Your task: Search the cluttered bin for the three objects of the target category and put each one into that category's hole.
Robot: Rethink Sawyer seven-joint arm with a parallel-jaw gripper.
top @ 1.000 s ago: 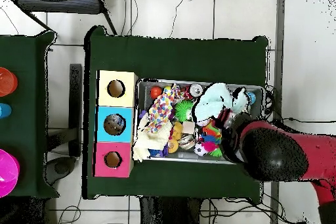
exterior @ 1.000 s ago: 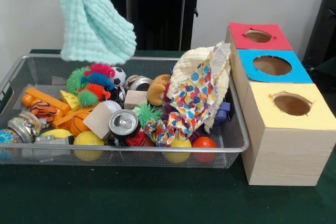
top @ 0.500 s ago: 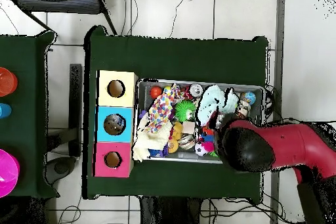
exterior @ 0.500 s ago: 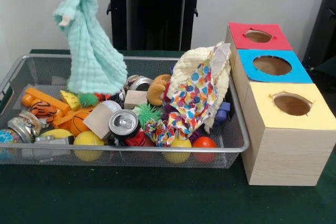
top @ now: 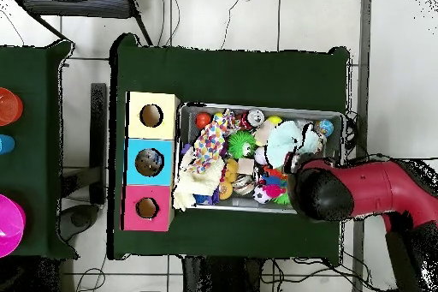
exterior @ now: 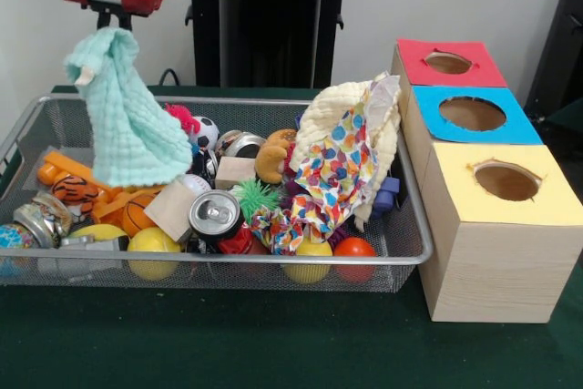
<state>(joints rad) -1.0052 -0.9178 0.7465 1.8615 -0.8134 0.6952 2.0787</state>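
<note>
Front view, gripper (exterior: 111, 25) clamped on mint cloth (exterior: 123, 120), hanging over bin (exterior: 228, 266).

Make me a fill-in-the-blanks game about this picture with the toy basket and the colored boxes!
1. The mint cloth hangs from the robot's ____.
2. The box nearest the camera in the front view has a ____ top.
3. The soda can lies inside the wire ____.
4. The middle box has a ____ top.

Missing words: tool; yellow; basket; blue

soft even light, faint shadows
</note>
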